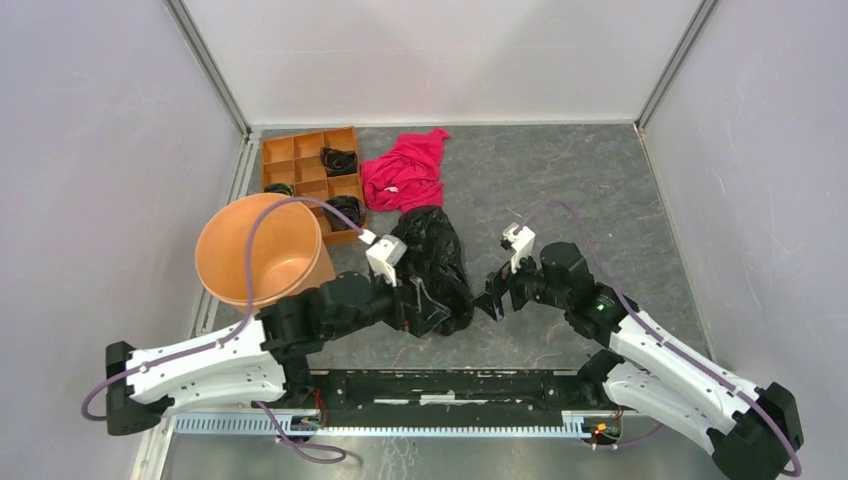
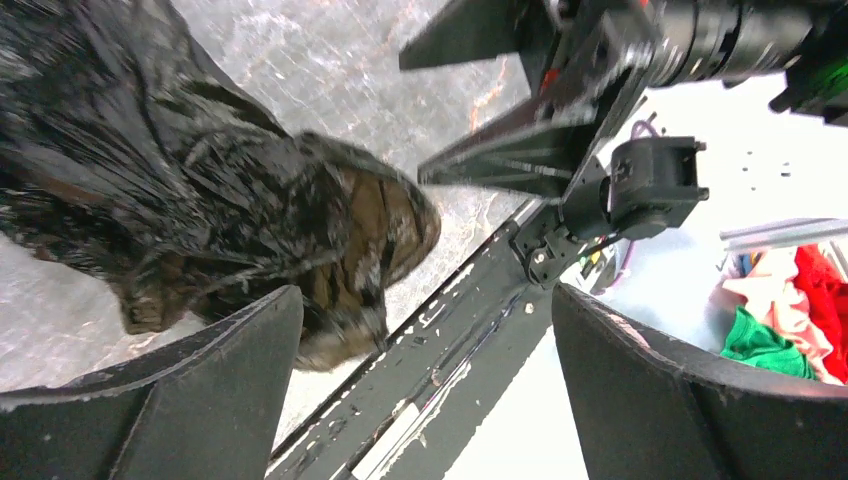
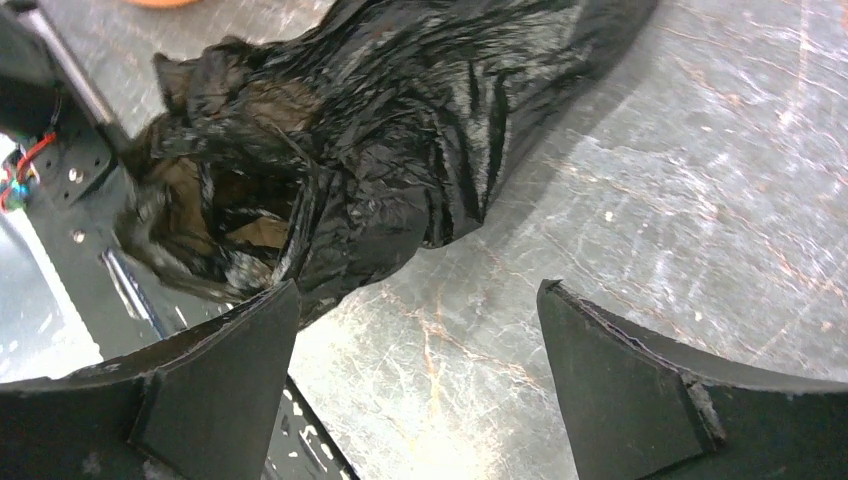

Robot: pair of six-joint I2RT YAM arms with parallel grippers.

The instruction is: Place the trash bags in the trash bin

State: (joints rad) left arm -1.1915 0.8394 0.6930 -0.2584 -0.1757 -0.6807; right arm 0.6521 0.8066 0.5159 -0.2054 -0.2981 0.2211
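The big black trash bag (image 1: 436,262) lies crumpled on the table between the arms. It also shows in the left wrist view (image 2: 200,180) and in the right wrist view (image 3: 380,130). The round orange-brown trash bin (image 1: 262,252) stands upright at the left, beside my left arm. My left gripper (image 1: 432,318) is open and empty at the bag's near end, its left finger (image 2: 200,390) next to the film. My right gripper (image 1: 492,300) is open and empty just right of the bag, with bare table between its fingers (image 3: 620,390).
A flat orange tray (image 1: 300,150) with square compartments sits at the back left, with small black bundles (image 1: 338,160) in some compartments. A red-pink cloth (image 1: 405,170) lies behind the bag. The black base rail (image 1: 450,385) runs along the near edge. Walls enclose the table.
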